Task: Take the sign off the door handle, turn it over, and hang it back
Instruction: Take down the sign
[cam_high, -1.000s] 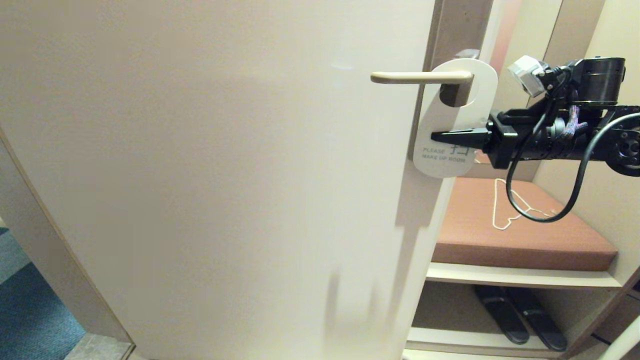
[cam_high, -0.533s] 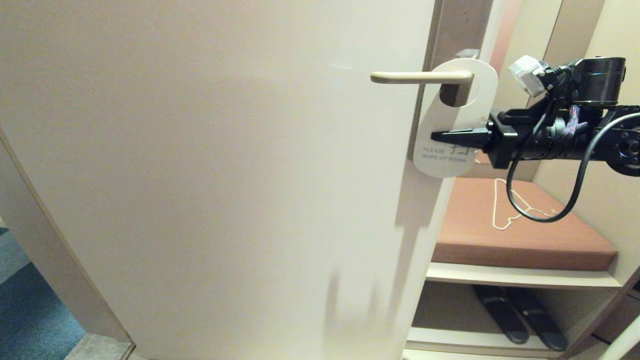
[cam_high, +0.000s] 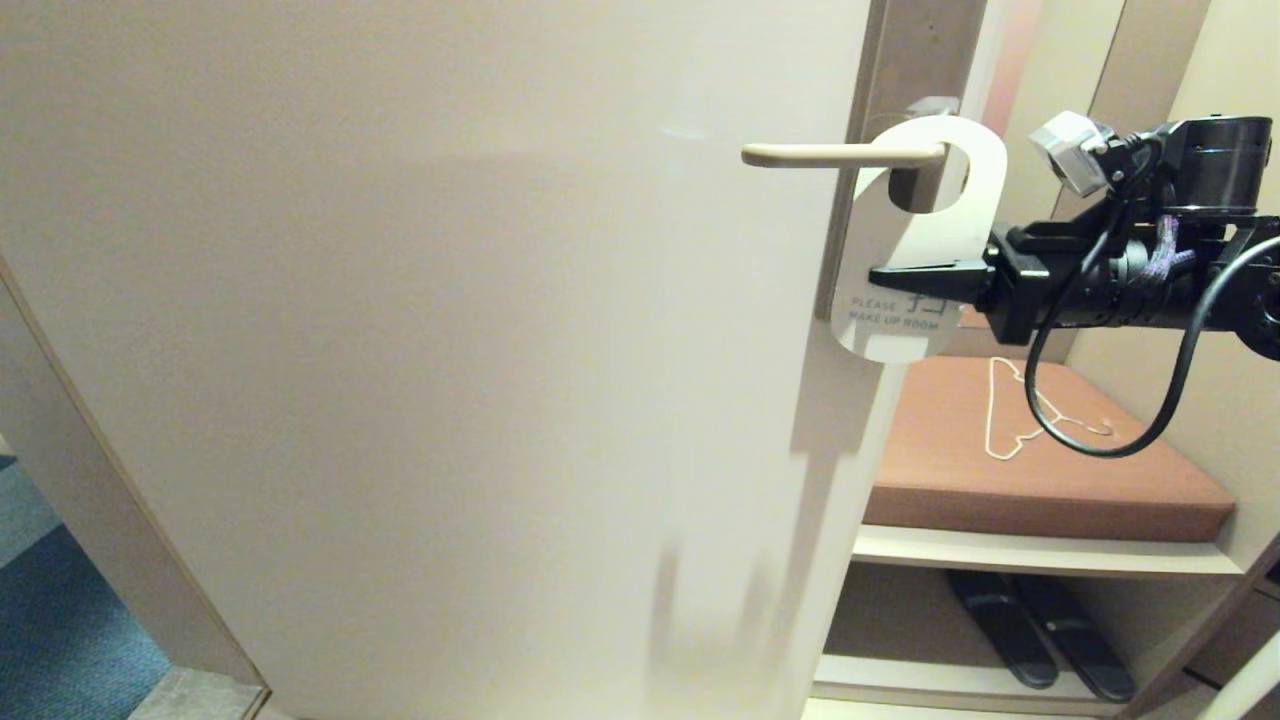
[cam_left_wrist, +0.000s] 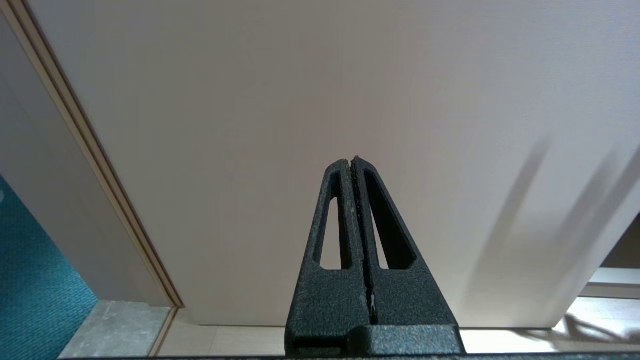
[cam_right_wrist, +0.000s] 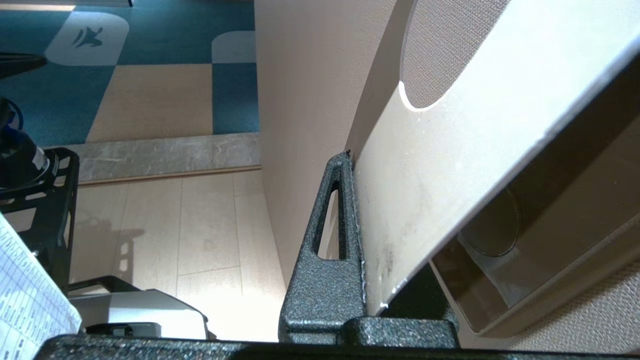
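Observation:
The sign (cam_high: 935, 240) hangs with its hole round the pivot end of the cream door handle (cam_high: 840, 154), its white "PLEASE MAKE UP ROOM" side facing me. My right gripper (cam_high: 880, 274) reaches in level from the right and is shut on the sign's middle, just above the lettering. In the right wrist view the card (cam_right_wrist: 440, 170) lies clamped against one black finger (cam_right_wrist: 330, 235); the other finger is hidden behind it. My left gripper (cam_left_wrist: 351, 161) is shut on nothing, low down and pointing at the bare door face.
The pale door (cam_high: 400, 350) fills the left and middle. Right of it is a brown cushioned bench (cam_high: 1100, 490) with a thin white wire hanger (cam_high: 1005, 420) on it, and dark slippers (cam_high: 1040, 630) on the shelf below. Blue carpet (cam_high: 60, 640) shows at lower left.
My right gripper has shifted slightly to the right, carrying the sign with it; the sign's rounded top now sits further right round the handle's pivot. The left arm has not moved.

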